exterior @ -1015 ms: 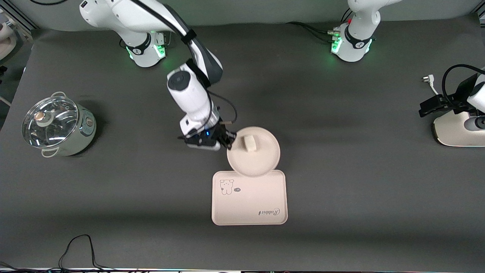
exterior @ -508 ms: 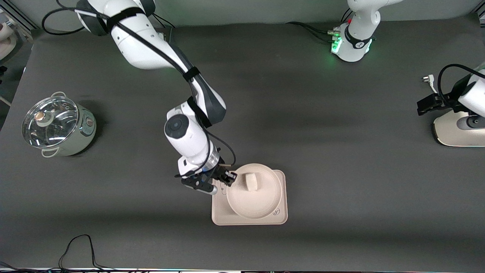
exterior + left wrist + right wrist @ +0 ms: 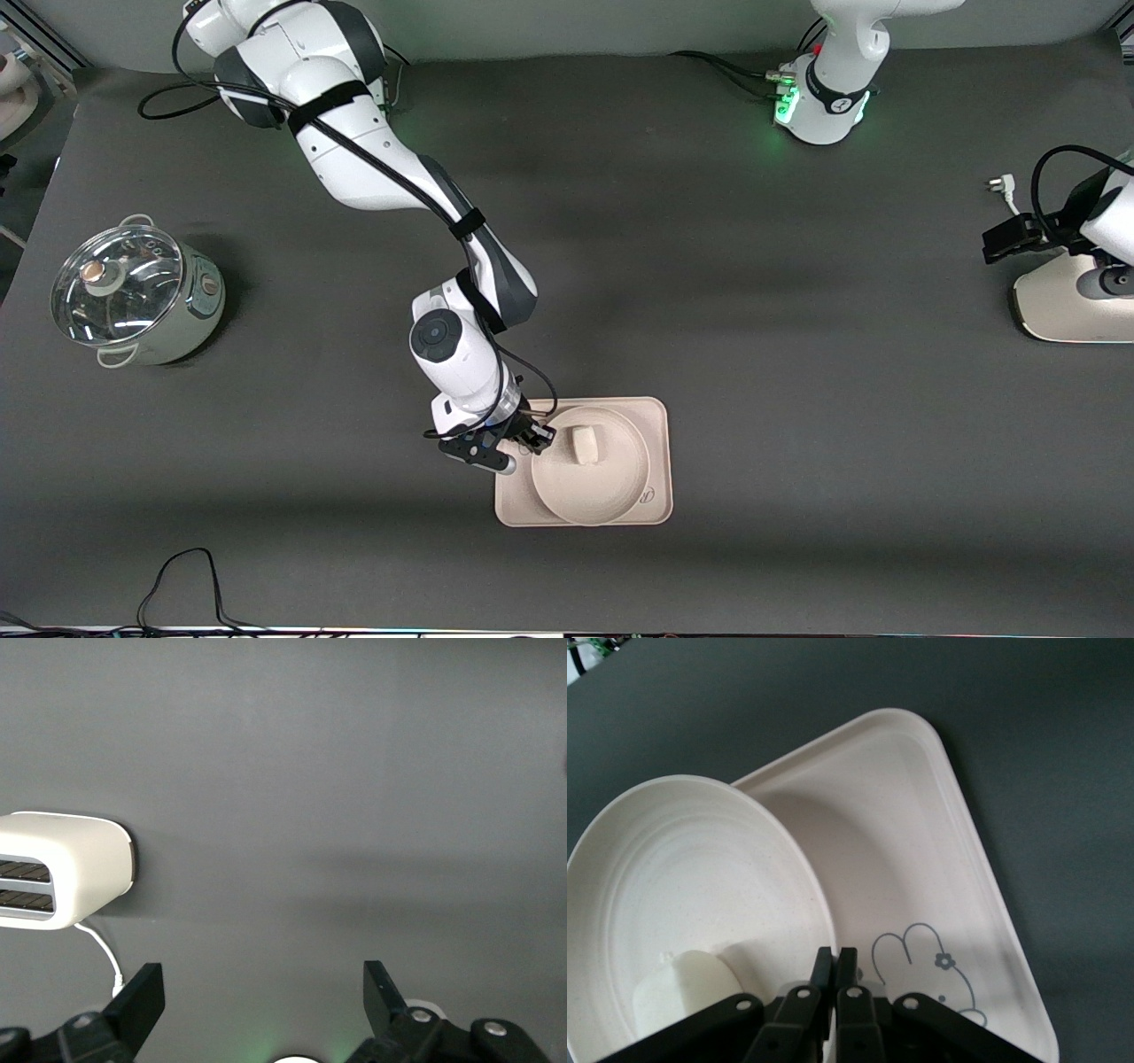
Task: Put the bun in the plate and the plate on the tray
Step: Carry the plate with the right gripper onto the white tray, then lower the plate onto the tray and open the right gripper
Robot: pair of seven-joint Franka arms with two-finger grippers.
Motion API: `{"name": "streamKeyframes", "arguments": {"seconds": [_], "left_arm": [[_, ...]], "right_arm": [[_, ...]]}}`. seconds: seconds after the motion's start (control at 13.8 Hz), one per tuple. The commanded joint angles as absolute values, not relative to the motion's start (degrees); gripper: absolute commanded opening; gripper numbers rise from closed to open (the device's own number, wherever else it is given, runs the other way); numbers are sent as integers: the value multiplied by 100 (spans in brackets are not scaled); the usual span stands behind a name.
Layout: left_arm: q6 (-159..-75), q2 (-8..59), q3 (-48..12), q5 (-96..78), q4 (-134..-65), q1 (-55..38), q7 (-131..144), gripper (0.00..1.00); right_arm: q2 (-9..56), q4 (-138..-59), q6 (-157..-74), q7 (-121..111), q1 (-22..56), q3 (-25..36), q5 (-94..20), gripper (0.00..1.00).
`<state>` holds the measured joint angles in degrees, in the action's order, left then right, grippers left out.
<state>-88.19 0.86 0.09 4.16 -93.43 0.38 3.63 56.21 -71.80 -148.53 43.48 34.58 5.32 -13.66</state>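
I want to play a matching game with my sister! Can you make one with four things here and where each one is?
Things:
1. bun
2. plate
3. right pincer
4. pot

Places:
A. on the tray
B. shut on the plate's rim
C. at the right arm's end of the table
D. in the plate

Pairs: 1-D, 2-A, 3-B, 4-C

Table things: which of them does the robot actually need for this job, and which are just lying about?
Part of the job:
- bun, in the plate
- plate, over the tray, its rim pinched by the right gripper
- tray

Just lying about:
- lidded pot, toward the right arm's end
- white toaster, toward the left arm's end, under the open, waiting left gripper
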Motion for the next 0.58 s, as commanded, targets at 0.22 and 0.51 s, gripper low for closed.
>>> {"name": "streamKeyframes", "arguments": {"seconds": [0.22,0.51], "left_arm": [[-8684,26,70,439,-9228,105,360,100],[-8745,-17,70,396,-9290,132,360,100]], "right_arm": [[5836,-7005,-15064,4140,3463,475,-1538,52],[5643,-7049,-14741,4148,3437,483,-1538,100]]}}
